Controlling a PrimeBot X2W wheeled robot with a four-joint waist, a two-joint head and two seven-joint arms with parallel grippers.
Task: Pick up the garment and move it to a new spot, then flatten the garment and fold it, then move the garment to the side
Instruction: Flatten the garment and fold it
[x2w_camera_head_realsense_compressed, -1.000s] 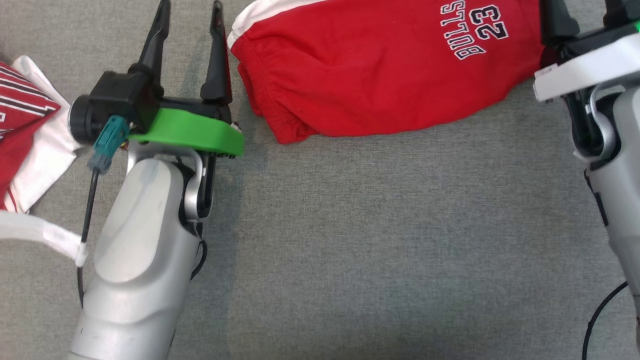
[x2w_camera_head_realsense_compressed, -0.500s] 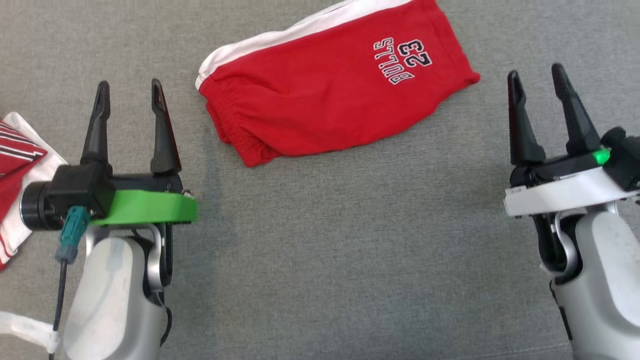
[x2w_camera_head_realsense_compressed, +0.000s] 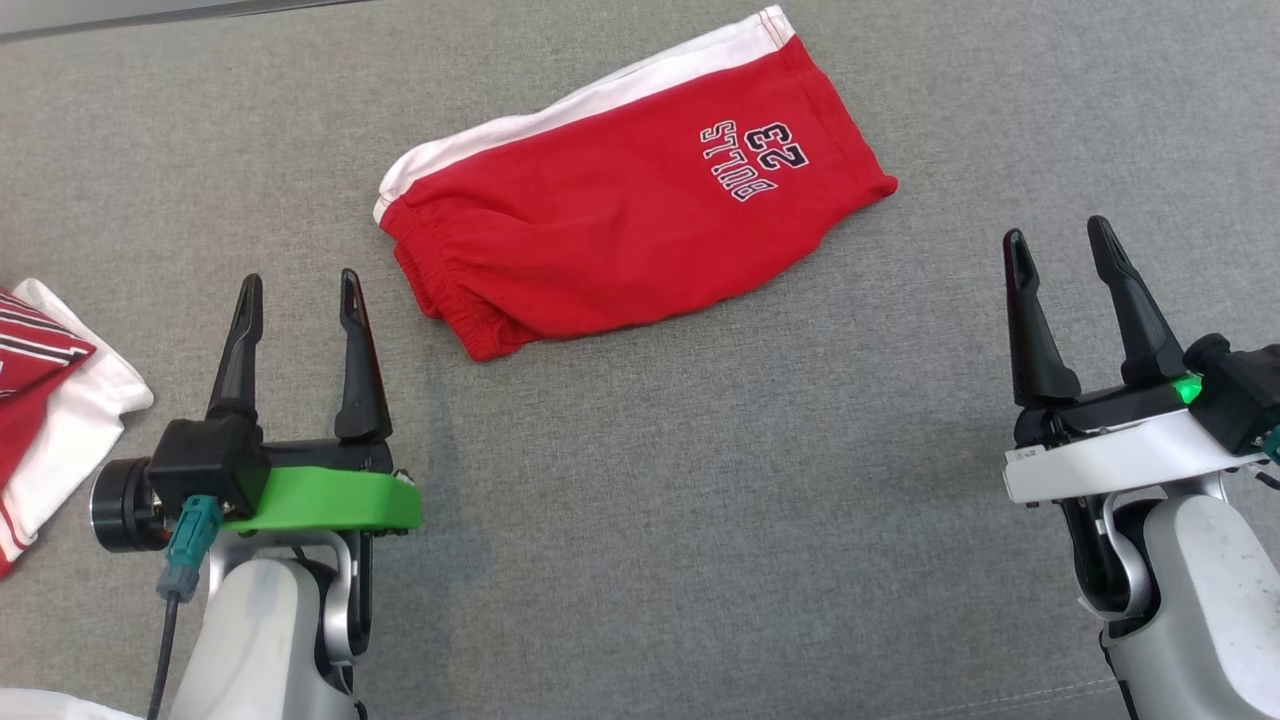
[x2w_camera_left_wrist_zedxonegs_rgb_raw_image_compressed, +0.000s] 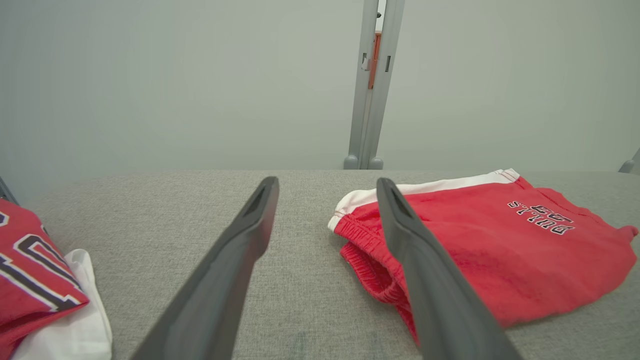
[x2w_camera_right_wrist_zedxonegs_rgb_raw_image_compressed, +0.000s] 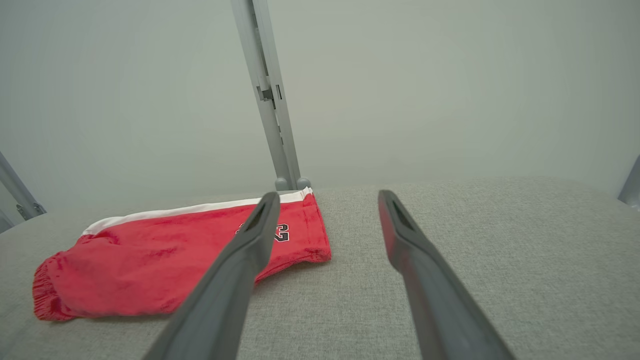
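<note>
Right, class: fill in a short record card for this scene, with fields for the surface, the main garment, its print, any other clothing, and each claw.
surface: grey fabric surface
main garment: red shorts, lying on the surface, white stripe along the far edge
print: BULLS 23, upside down in the head view
other clothing: second garment, red and white, at the far left
left claw: open, empty, short of the elastic waistband, not touching it
right claw: open, empty, off to the right of the shorts' leg end
</note>
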